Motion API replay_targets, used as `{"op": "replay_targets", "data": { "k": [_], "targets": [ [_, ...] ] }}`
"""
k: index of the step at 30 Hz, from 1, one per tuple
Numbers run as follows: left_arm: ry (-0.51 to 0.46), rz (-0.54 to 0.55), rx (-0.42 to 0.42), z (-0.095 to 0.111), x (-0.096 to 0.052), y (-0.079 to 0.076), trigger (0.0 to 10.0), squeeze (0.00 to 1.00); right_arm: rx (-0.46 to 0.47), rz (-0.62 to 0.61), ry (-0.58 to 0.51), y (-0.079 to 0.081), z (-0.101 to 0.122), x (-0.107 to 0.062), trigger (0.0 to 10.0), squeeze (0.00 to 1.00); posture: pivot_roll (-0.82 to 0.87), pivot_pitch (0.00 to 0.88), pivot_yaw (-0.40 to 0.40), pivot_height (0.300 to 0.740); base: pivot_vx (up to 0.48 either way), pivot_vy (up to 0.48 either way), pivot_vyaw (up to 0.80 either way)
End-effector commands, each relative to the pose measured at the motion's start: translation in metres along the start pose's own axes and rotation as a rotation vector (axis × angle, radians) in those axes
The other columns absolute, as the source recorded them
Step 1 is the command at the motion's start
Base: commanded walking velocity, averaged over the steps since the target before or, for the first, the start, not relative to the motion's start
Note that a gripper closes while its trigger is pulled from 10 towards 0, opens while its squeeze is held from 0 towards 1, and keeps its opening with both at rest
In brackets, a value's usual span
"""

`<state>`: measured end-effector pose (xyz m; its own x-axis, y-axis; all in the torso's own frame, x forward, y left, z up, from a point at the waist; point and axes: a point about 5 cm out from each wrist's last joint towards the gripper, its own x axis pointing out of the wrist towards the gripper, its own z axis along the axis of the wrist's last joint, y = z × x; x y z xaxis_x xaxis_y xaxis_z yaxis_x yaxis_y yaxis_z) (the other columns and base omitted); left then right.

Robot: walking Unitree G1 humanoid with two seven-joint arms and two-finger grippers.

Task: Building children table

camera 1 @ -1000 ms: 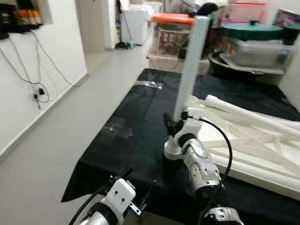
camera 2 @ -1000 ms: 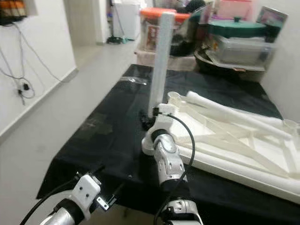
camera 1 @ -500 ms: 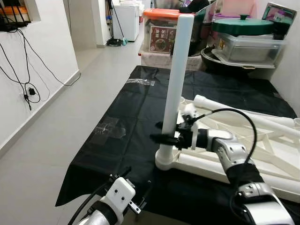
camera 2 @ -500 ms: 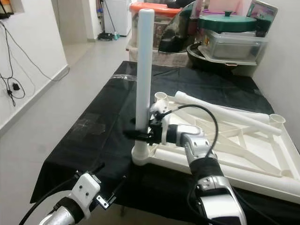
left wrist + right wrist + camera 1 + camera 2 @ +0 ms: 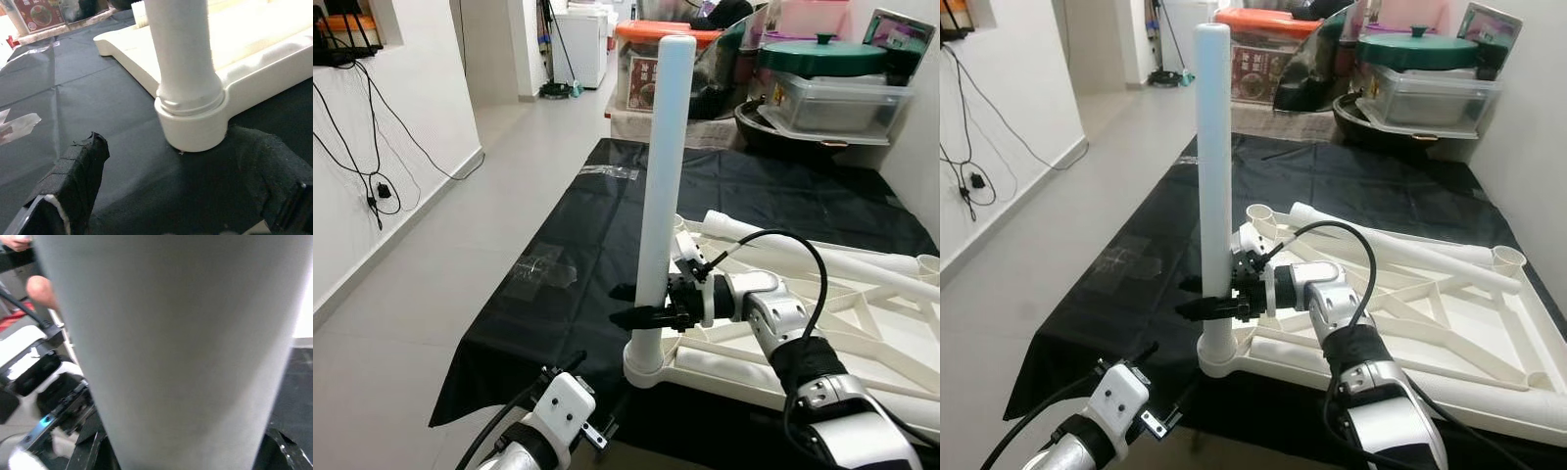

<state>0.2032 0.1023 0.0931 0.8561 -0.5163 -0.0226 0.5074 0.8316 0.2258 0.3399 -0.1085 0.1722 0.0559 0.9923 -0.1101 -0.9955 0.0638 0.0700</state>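
my right gripper (image 5: 631, 305) pinches the white table leg (image 5: 658, 186) low down, its two black fingers (image 5: 1197, 297) either side of the tube. the leg stands upright just below the grip in the corner socket (image 5: 194, 128) of the upturned white tabletop (image 5: 1449, 323) on black cloth (image 5: 578, 264). my left gripper (image 5: 171, 181) hangs spread, just short of that socket.

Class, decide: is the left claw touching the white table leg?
Apart. In the left wrist view, black cloth shows between the left claw and the leg.
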Motion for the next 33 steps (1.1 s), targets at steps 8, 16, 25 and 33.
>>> {"op": "replay_targets", "data": {
  "k": [8, 16, 25, 33],
  "targets": [
    [-0.006, -0.01, -0.01, 0.001, -0.001, -0.001, 10.0, 0.0, 0.071, -0.915, -0.143, -0.029, -0.019, -0.007, 0.0, 0.0, 0.1, 0.0, -0.066, 0.74, 0.0, 0.0, 0.0],
    [-0.004, -0.015, -0.007, 0.002, -0.001, 0.0, 10.0, 0.0, 0.19, -1.632, -0.203, -0.008, -0.038, -0.029, 0.0, 0.0, 0.1, 0.0, -0.065, 0.74, 0.0, 0.0, 0.0],
    [-0.005, -0.015, -0.006, 0.002, 0.0, 0.0, 10.0, 0.0, 0.181, -1.442, -0.287, -0.005, -0.028, 0.006, 10.0, 0.0, 0.1, 0.0, -0.066, 0.74, 0.0, 0.0, 0.0],
    [-0.005, -0.016, -0.008, 0.001, 0.001, 0.0, 10.0, 0.0, 0.281, -1.125, -0.397, -0.01, -0.011, 0.02, 10.0, 0.0, 0.1, 0.0, -0.062, 0.74, 0.0, 0.0, 0.0]
  ]
}}
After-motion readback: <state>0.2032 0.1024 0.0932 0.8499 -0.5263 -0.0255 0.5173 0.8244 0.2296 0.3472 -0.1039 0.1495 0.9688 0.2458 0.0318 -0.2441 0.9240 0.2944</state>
